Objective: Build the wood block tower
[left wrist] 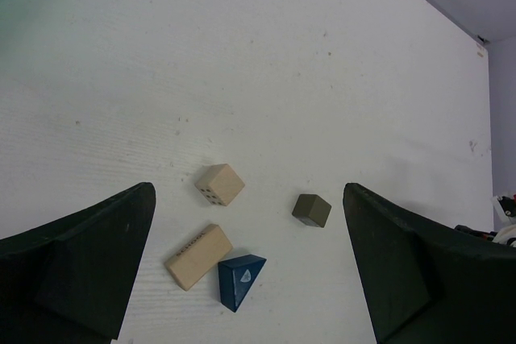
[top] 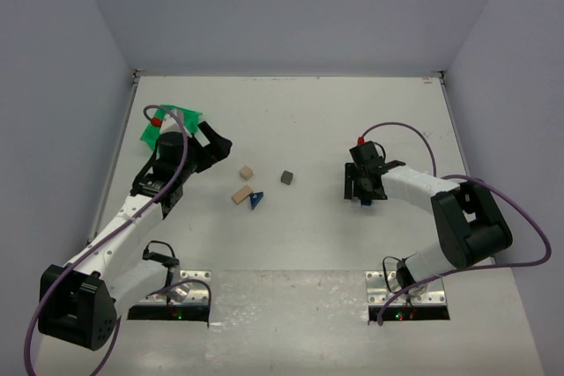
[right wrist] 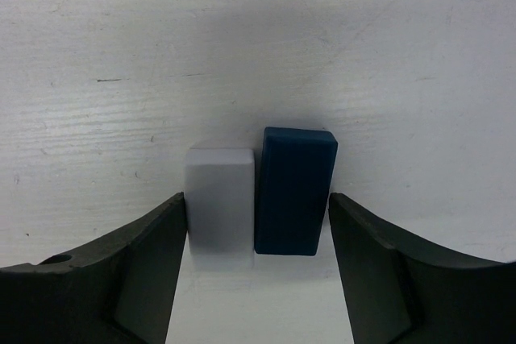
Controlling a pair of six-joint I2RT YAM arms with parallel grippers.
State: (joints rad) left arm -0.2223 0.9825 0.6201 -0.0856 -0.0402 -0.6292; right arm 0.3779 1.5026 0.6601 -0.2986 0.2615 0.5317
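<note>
Fingers, right: right gripper (right wrist: 256, 199) has one finger on each side of a two-block pair lying on the table (right wrist: 242, 38). One pad meets the pale block and the other sits at the blue block's edge. I can't tell if that's a real squeeze or just bracketing.
Fingers, left: left gripper (left wrist: 248, 191) is spread wide with nothing between the pads, hanging over the table.
Pair at right gripper: pale oblong block (right wrist: 219, 197) and dark blue oblong block (right wrist: 293, 191) lie flat with their long sides touching.
Loose blocks: I count four mid-table, between the two arms and nearer the left gripper. Each one sits directly on the table.
Tan cube (left wrist: 220, 184): dotted face showing, farthest back of the group.
Tan oblong block (left wrist: 198, 256): lying flat, near the tan cube but apart from it.
Blue wedge (left wrist: 240, 279): right at the tan oblong block's end. I can't tell if they touch.
Dark grey cube (left wrist: 311, 210): on its own, off to the right of the other three.
Green bin (top: 167, 125): far left of the table, behind the left gripper, partly hidden by that arm.
Table: white, with scattered small marks.
</note>
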